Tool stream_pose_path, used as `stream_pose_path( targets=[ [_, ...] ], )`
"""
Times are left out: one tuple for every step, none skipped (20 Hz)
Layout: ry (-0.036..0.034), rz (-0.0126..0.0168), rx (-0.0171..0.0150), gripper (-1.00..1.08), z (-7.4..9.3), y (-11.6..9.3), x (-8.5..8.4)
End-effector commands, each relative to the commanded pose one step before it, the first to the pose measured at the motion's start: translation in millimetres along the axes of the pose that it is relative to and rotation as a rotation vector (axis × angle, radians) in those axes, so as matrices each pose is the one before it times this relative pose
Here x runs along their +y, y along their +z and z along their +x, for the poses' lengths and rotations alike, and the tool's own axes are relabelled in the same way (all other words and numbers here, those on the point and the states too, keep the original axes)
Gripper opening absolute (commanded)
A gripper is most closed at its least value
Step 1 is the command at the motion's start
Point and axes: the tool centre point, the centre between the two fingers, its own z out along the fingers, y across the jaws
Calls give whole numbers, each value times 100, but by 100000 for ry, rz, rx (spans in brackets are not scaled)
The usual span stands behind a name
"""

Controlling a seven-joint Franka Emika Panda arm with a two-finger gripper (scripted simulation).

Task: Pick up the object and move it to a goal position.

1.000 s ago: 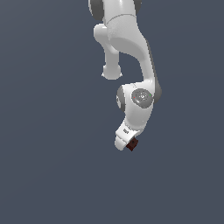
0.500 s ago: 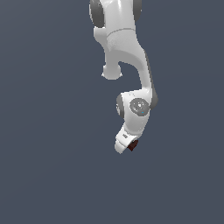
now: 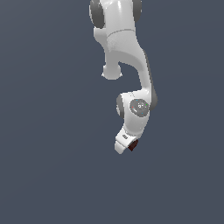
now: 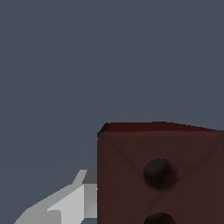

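the tool grips the reddish-brown holed object at the arm's tip, one grey finger touching the block's side, its holed face toward the wrist camera, no goal marker visible.

The bench showed as one flat, even slate-grey field that filled the exterior view from edge to edge behind the arm. It carried the same plain tone in the wrist view. It was uniform in colour, and its edges lay outside both pictures. Whether it was a tabletop or a floor could not be told. The only thing near it was the small reddish-brown block, which sat at the tip of the claw with a pale finger against its side. Whether the block touched the bench or hung above it could not be told from either view.
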Motion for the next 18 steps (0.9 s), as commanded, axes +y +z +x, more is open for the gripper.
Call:
stream_pose_path(
  targets=[
    [-52,-7,81,-100,58,8,-32],
    [0,0,0,-100,0,0,0],
    [51,6,-67,-100,-57,-9,30],
    [0,0,0,-100,-21,-13,7],
    [0,0,0,-100,-64,-38,21],
    [0,0,0,-100,-107,-64,35],
    [0,0,0,-100,-151,-90,49],
    [0,0,0,-100,-196,-116,63],
    [0,0,0,-100,-242,-144,78],
    [0,0,0,-100,-289,-172,94],
    [0,0,0,-100,-338,-202,110],
    [0,0,0,-100,-390,-233,127],
    [0,0,0,-100,-445,-266,146],
    [0,0,0,-100,-502,-300,165],
    [0,0,0,-100,-562,-337,186],
    [0,0,0,-100,-623,-374,207],
    [0,-47,-13,-100,-686,-427,227],
    [0,0,0,-100,-752,-453,254]
  ],
)
